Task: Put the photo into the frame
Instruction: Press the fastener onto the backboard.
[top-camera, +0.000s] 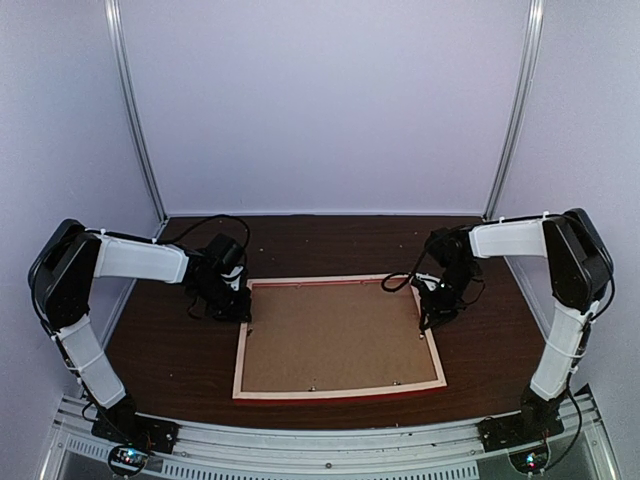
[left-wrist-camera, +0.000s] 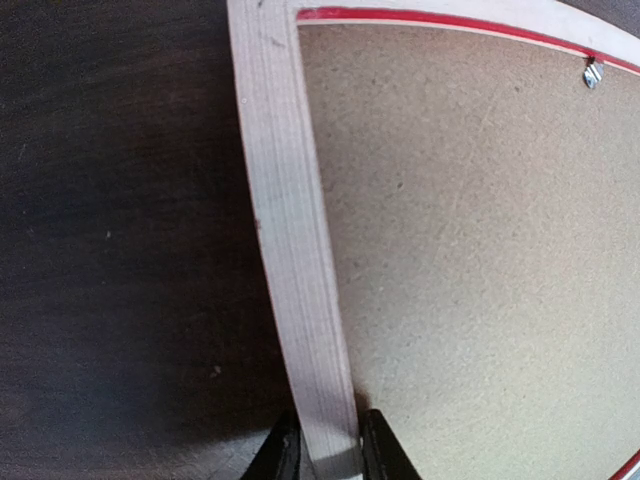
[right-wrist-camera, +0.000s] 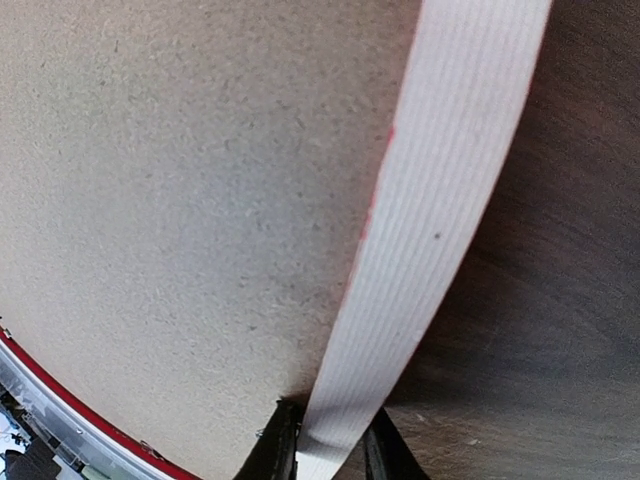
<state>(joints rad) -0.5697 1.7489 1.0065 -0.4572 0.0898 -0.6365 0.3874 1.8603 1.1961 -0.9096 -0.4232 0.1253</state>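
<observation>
While it lies face down: frame flat on table, brown backing board filling it.
Left gripper: narrow, pinching the left rail.
Right gripper: narrow, pinching the right rail.
Photo: not visible.
Risk: uneven lifting may twist the thin rails or slip a pinch.

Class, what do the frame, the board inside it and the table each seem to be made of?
The frame: pale bare wood, probably; lengthwise grain, red paint at its edge. The board: brown fibreboard, likely; matt, speckled, no grain. The table: dark wood or veneer; streaked grain.
</observation>
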